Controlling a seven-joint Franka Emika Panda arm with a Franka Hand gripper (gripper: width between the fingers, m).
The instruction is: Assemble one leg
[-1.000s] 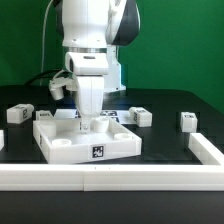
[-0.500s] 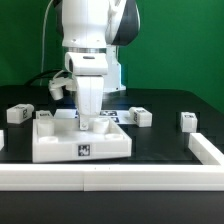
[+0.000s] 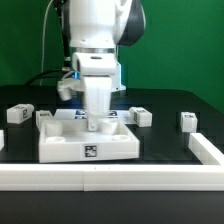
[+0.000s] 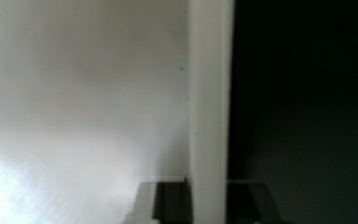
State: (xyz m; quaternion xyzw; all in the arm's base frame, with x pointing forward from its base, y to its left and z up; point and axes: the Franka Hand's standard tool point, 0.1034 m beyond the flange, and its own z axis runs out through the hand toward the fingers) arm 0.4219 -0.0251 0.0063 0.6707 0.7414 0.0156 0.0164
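Observation:
The large white square panel lies flat on the black table with a tag on its front wall. My gripper reaches straight down onto the panel's far part. In the wrist view the gripper is shut on a raised white edge of the panel, with one dark finger on each side. Several small white legs with tags lie loose on the table: some at the exterior view's left, one just right of the panel, one farther right.
A low white rail runs along the table's front and turns back at the exterior view's right. The robot's base and cables stand behind the panel.
The panel has turned from skewed to square with the front rail and slid a little toward the exterior view's right. My gripper moved with it.

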